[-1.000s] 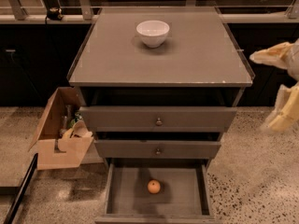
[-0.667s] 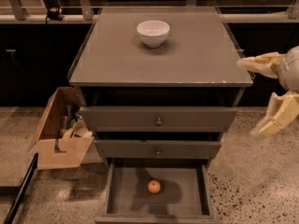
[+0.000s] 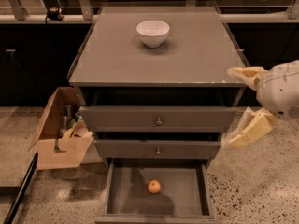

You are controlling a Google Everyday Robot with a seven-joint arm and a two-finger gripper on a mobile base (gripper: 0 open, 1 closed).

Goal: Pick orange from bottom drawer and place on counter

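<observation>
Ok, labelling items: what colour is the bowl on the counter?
White bowl, clearest in the camera view; the open claw hangs right of the counter.

Gripper (image 3: 229,107) beside counter (image 3: 187,55), fingers (image 3: 247,73) apart

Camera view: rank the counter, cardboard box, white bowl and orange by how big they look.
1. counter
2. cardboard box
3. white bowl
4. orange
The gripper hangs open, right of the drawers.

counter (image 3: 196,59) w/ white bowl (image 3: 153,32), gripper (image 3: 230,107) at R
</observation>
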